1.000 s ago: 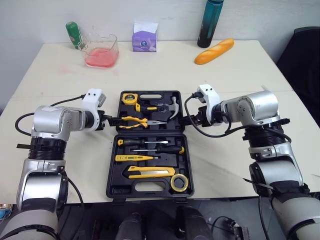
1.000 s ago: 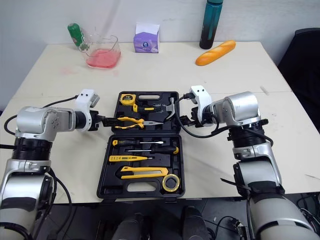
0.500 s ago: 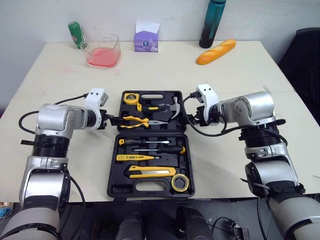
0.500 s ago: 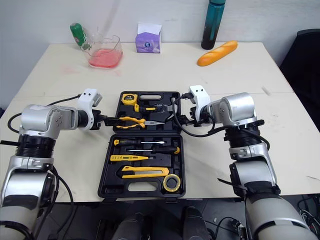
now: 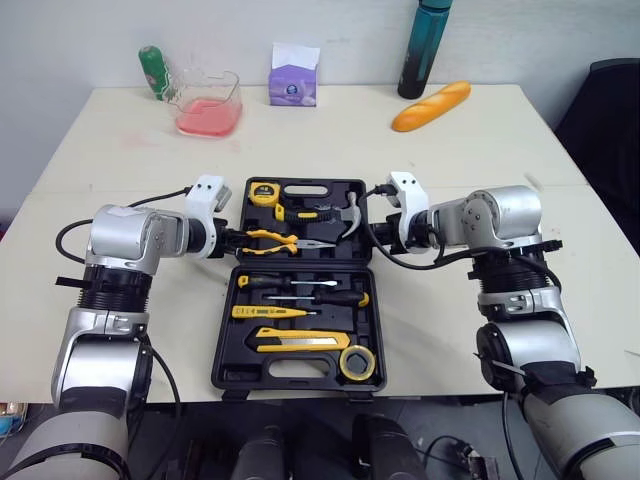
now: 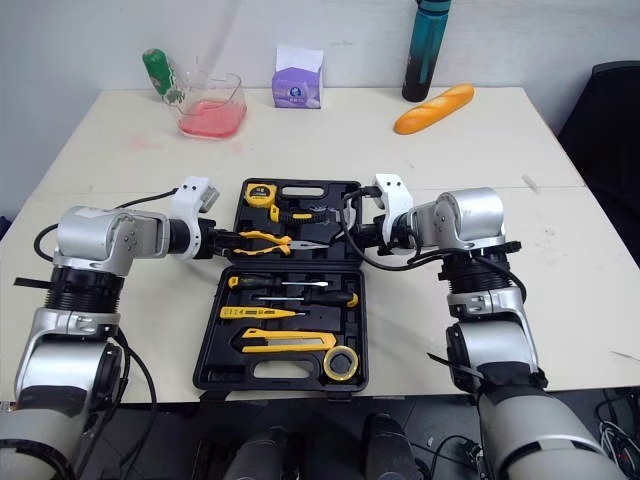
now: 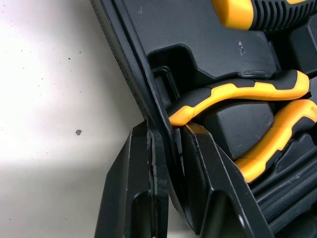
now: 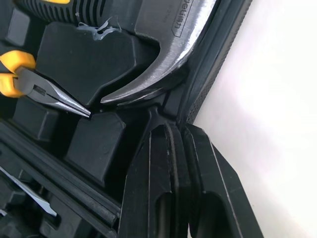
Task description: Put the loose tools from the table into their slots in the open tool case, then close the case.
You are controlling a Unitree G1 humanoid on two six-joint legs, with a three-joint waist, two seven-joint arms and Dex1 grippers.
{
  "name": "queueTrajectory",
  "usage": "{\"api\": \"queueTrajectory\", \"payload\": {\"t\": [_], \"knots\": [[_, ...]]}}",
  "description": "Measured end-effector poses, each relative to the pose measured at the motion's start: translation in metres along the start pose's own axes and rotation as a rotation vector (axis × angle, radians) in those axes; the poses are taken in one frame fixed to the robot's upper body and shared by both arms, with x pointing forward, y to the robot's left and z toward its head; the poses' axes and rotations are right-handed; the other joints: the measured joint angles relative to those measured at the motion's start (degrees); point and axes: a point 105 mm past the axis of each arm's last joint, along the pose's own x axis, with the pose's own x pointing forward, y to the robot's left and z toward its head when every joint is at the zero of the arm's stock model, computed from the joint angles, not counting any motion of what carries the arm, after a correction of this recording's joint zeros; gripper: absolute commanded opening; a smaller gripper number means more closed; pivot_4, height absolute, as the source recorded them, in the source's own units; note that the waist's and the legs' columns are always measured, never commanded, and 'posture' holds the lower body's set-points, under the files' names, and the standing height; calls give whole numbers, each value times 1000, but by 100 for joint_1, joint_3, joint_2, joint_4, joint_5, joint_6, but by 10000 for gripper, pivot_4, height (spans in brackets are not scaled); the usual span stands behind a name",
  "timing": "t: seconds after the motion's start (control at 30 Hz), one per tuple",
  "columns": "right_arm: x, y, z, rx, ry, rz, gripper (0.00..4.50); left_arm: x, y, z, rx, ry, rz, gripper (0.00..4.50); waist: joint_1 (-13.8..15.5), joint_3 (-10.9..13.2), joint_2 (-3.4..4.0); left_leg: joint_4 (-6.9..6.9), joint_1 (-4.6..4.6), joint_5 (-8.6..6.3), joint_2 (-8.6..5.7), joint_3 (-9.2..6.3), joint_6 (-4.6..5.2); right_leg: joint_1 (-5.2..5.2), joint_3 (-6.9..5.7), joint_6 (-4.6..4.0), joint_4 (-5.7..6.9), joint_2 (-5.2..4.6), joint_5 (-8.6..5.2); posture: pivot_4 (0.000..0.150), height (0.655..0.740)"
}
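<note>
The tool case point(image 5: 232, 372) is lying open and flat on the table point(image 5: 480, 140), its slots looking filled, so closing seems the step in hand. The left gripper point(image 5: 234, 240) is pinching the left wall of the case's far half, and the right gripper point(image 5: 370, 237) is clamping its right wall likewise, probably so that half swings evenly over the hinge. The opened case is stretching lengthwise away from the robot, its hinge running crosswise; the pliers point(image 5: 275, 240) are pointing toward the case's right wall.

Green bottle point(image 5: 152, 70), clear pink tub point(image 5: 207, 103), purple box point(image 5: 291, 78), teal bottle point(image 5: 421, 50), bread loaf point(image 5: 429, 105)
</note>
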Motion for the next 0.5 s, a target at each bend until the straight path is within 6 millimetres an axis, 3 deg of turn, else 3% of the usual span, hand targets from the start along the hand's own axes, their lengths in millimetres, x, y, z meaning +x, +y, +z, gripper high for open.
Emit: {"api": "queueTrajectory", "payload": {"t": [0.13, 0.3, 0.5], "knots": [[1, -1, 3, 51, -41, 1, 0, 2, 0, 2, -41, -39, 0, 1950, 3, 0, 0, 0, -1, 1, -1, -2, 2, 0, 0, -1, 1, -4, 0, 1500, 7400], [5, -3, 12, 5, -239, 33, 0, 1, 5, 11, 37, -178, 32, 1753, -11, 1, -1, -5, -19, 1, -6, 1, -1, -19, 0, 0, -2, 0, 1, 1500, 7400], [-6, -8, 14, -337, -502, 0, 0, -4, 2, 23, 146, -432, 47, 1146, -8, 1, -1, -4, -66, -2, -18, 18, -4, -74, -2, 1, -4, 3, 1, 1500, 7400]]}}
